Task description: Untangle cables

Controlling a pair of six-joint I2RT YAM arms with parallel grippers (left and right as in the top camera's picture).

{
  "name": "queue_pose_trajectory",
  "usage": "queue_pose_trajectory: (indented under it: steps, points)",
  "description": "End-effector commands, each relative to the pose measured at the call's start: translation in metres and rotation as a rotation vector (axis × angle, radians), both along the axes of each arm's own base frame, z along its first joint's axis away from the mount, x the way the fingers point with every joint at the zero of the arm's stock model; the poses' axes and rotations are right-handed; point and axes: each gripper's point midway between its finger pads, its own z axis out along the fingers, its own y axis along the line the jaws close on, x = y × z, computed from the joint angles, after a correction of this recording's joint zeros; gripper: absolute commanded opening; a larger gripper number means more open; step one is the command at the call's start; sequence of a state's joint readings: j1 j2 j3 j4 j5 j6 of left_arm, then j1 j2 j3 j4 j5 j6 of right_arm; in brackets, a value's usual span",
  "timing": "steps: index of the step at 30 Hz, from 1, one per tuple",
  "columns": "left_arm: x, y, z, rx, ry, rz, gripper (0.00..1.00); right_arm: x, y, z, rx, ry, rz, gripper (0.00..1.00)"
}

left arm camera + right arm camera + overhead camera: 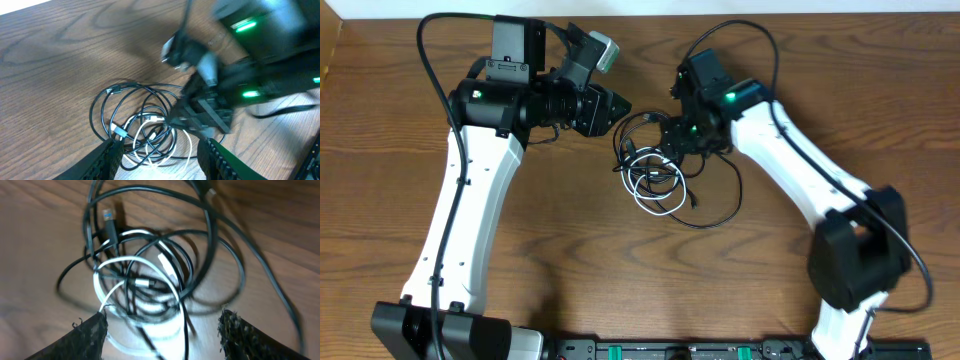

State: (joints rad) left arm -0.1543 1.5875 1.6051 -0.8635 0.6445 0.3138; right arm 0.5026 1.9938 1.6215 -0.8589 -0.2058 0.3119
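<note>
The cables (655, 175) lie in one tangled heap on the wooden table: black loops wound with a white cord. The heap also shows in the left wrist view (145, 130) and the right wrist view (150, 275). My right gripper (672, 148) hangs over the heap's upper right part, fingers wide apart (162, 335), with white and black strands between them but not pinched. My left gripper (615, 108) is open (160, 160) and empty, just left of and above the heap, pointing at it.
A long black cable loop (720, 215) trails out to the right of the heap. The right arm's body (250, 75) fills the upper right of the left wrist view, close over the heap. Bare wood lies left of and in front of the heap.
</note>
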Motion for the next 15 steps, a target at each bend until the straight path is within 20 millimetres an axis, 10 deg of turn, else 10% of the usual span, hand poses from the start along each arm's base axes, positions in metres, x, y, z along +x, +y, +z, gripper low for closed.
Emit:
queue_pose_trajectory:
  steps: [1,11,15]
  points:
    - [0.001,0.001,0.007,0.005,-0.024,0.005,0.53,0.0,0.009,-0.029,0.016,0.067,-0.015,0.69]
    - [0.001,0.001,0.007,0.005,-0.024,0.005,0.53,-0.002,0.004,-0.064,-0.033,0.136,-0.064,0.62]
    - [0.001,0.001,0.007,0.005,-0.023,0.005,0.53,-0.002,-0.004,-0.067,-0.071,0.138,-0.1,0.01]
